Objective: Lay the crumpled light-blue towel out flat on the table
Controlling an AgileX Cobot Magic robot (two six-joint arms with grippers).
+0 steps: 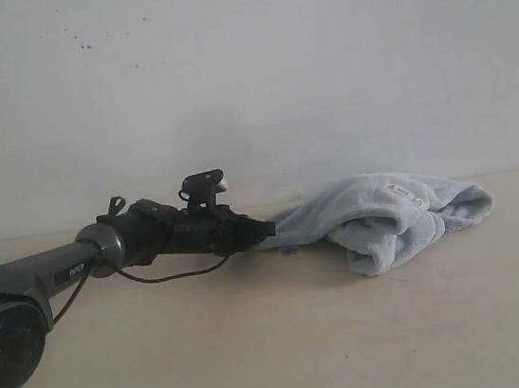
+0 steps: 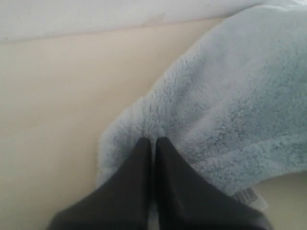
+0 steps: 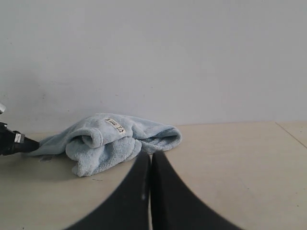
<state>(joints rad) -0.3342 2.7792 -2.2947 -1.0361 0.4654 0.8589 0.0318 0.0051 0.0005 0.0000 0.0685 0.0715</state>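
Observation:
The crumpled light-blue towel (image 1: 387, 217) lies in a heap on the table (image 1: 298, 342) close to the white wall, a small white label (image 1: 403, 194) on top. My left gripper (image 1: 269, 226) reaches in from the left and its jaws are shut on the towel's left end. In the left wrist view the fingertips (image 2: 144, 143) pinch the fluffy towel (image 2: 225, 96) at its edge. My right gripper (image 3: 151, 153) is shut on nothing and stays short of the towel (image 3: 110, 143), on its near right side; it is out of the exterior view.
The white wall (image 1: 243, 72) rises directly behind the towel. The left arm (image 1: 104, 248) with a loose black cable (image 1: 170, 277) stretches low over the table's left half. A seam in the table (image 3: 290, 134) runs at the far right in the right wrist view.

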